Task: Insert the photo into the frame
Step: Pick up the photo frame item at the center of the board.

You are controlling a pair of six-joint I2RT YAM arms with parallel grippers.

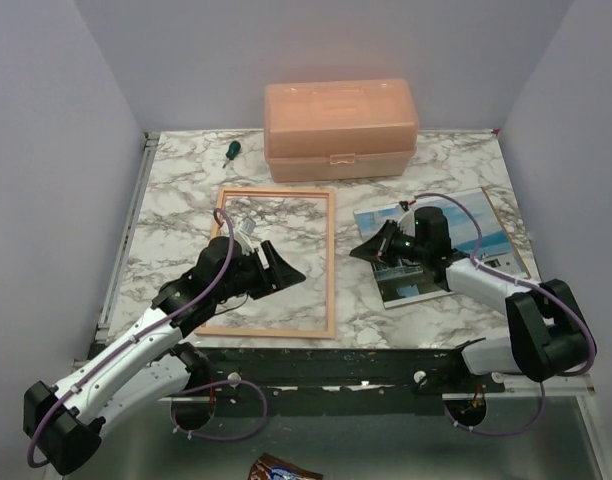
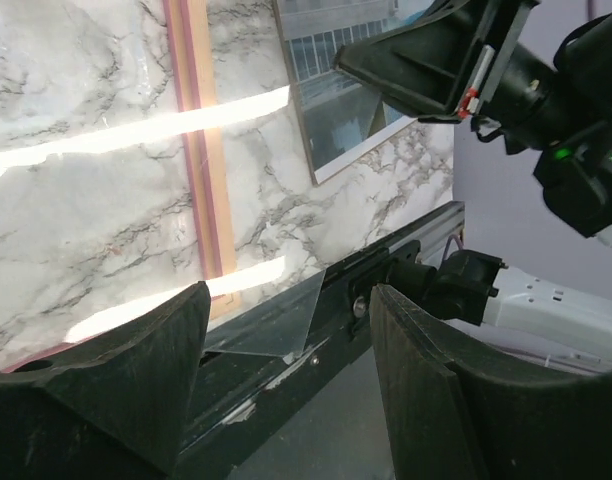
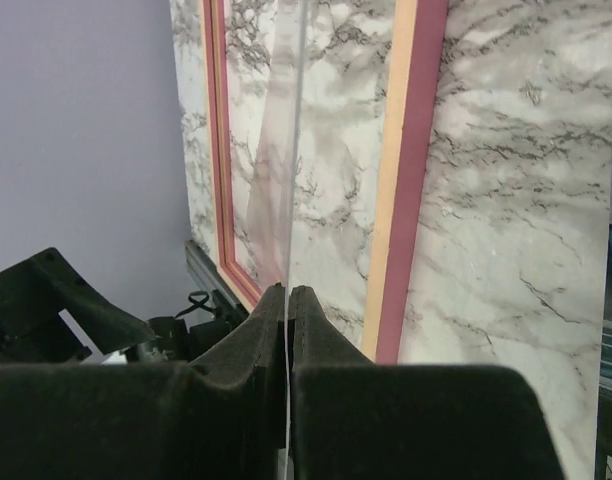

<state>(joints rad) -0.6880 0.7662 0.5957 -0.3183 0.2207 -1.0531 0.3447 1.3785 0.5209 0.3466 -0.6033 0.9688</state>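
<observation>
Left gripper (image 2: 286, 295) hangs with jaws apart over the frame (image 1: 330, 260), which lies flat on the marble table (image 1: 176, 180). Right gripper (image 3: 288, 292), just right of the frame, is clamped on a thin clear sheet (image 3: 279, 150). Rightmost, the photo (image 1: 496, 235) lies on the table outside the frame, partly under the right arm.

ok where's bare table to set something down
Bare marble: back left by the screwdriver, back right beside the box, strip between frame and photo. Crowded: frame under the left gripper, photo under the right gripper.
</observation>
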